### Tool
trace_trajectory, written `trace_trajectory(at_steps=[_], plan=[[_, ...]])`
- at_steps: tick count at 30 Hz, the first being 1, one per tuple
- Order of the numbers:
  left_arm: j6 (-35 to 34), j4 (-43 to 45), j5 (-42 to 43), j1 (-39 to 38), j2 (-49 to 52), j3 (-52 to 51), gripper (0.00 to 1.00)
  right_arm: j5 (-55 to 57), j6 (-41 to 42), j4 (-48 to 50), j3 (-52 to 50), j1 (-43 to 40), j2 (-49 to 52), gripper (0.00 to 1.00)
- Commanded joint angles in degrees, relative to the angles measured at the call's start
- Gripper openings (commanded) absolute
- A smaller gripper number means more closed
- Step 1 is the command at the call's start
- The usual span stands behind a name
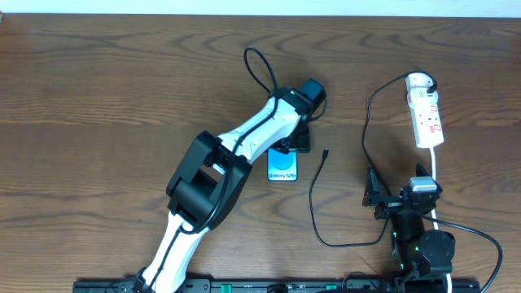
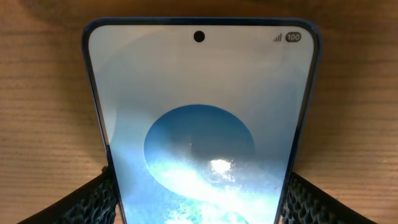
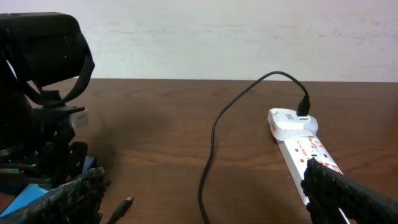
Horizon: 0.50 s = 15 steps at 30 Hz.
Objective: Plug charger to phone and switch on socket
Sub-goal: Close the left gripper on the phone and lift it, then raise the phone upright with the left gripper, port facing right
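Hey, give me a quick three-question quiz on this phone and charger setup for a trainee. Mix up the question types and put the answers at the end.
1. True or false: the small tip of the charger is already plugged into the phone.
2. Which pincer grips the phone? A) left B) right C) neither
3. Fill in: the charger's black plug sits in the rounded end of the ____.

Key:
1. False. The tip lies loose on the table, beside the phone.
2. A. The left pincer clasps the phone's edges, and the right pincer is open.
3. socket
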Motion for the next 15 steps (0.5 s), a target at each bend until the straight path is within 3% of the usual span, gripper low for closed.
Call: trace_trajectory(at_steps=[1, 15], plan=[[-0.1, -0.8, 1.5, 0.9, -3.2, -1.0, 0.77, 0.2, -0.6, -0.2, -0.1, -0.3, -0.3, 0.99], [0.4, -2.0, 20.1, 4.6, -4.7, -1.0, 0.77, 0.2, -0.6, -0.2, -0.1, -0.3, -0.3, 0.99]])
